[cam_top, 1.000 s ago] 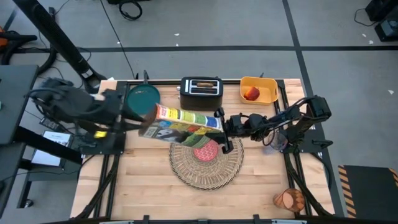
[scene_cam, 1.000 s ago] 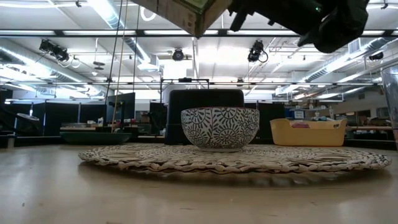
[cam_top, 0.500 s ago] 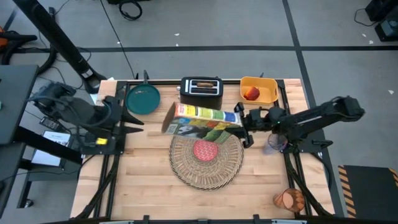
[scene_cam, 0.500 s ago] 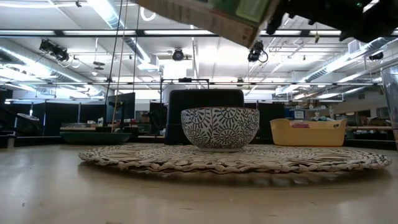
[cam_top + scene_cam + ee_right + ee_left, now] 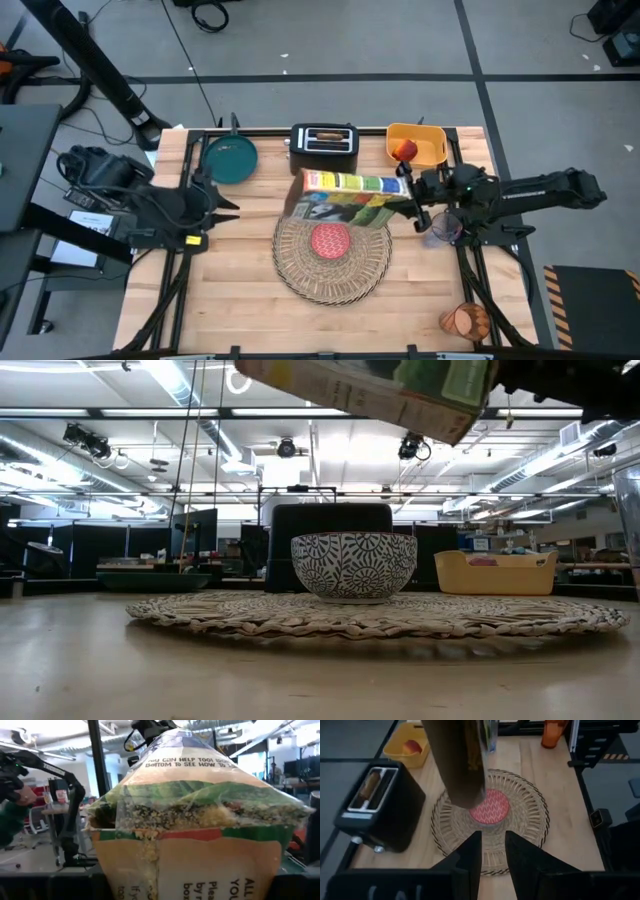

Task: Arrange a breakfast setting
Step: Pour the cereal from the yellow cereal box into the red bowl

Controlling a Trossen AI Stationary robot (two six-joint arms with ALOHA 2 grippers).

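The right gripper (image 5: 412,200) has its jaws clenched on the cereal box (image 5: 345,195), held tilted above the small cereal bowl (image 5: 331,240) on the placemat (image 5: 370,270). The left gripper (image 5: 222,195) is moving down off to the side, jaws released.

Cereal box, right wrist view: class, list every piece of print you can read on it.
"YOU CAN HELP TOO!" on the cereal box, top flap.
"BOTTOM TO SEE HOW TO" on the line below it.
"by", "box", "Plea", "YOU", "ALL": cut-off fragments lower down.
Other print is too blurred to read.

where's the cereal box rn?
High view: cereal box is held in the air by the right hand, tipped on its side above the straw placemat's far edge, just in front of the toaster.
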